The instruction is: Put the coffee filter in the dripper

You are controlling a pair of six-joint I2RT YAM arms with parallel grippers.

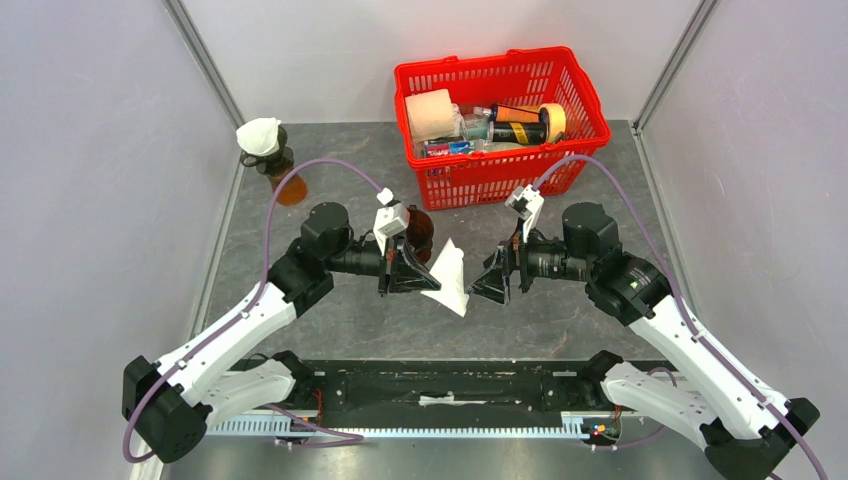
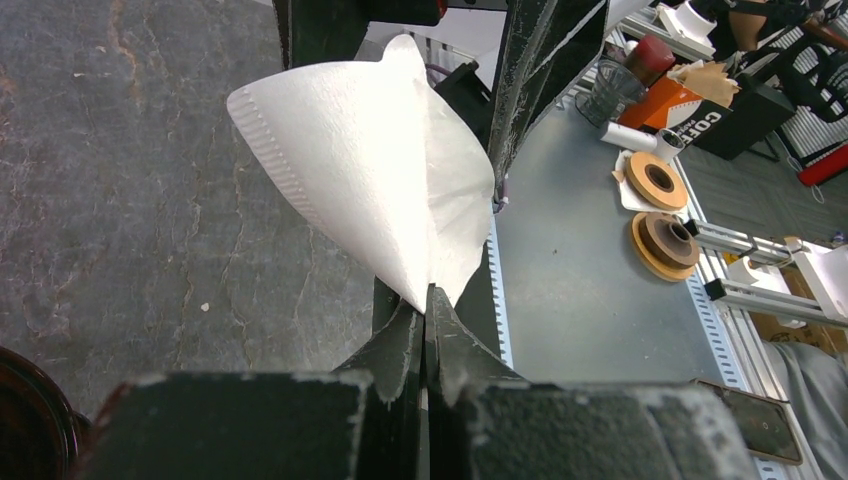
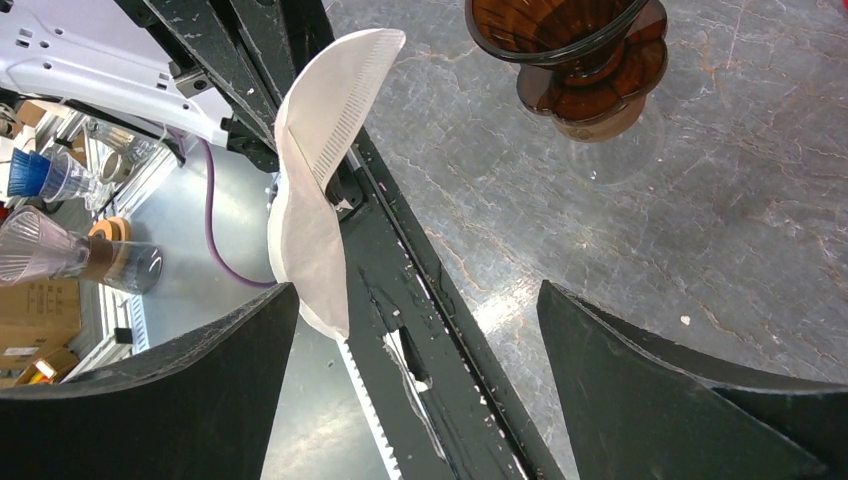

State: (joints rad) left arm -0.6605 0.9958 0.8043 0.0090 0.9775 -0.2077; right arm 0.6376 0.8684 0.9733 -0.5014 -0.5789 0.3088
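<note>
My left gripper [image 1: 430, 281] is shut on the tip of a white cone coffee filter [image 1: 450, 274], held in the air at table centre. In the left wrist view the filter [image 2: 370, 170] fans out from the closed gripper [image 2: 430, 296]. The brown glass dripper [image 1: 421, 229] stands on the table just behind the left gripper; it shows empty in the right wrist view [image 3: 570, 50]. My right gripper [image 1: 482, 284] is open and faces the filter from the right. In the right wrist view the filter [image 3: 310, 200] hangs edge-on near the left finger of the open gripper [image 3: 417, 290].
A red basket [image 1: 500, 180] with bottles, tape and a roll stands at the back. An amber carafe [image 1: 283, 178] topped with a stack of white filters [image 1: 260, 135] stands at the back left. Enclosure walls stand on both sides.
</note>
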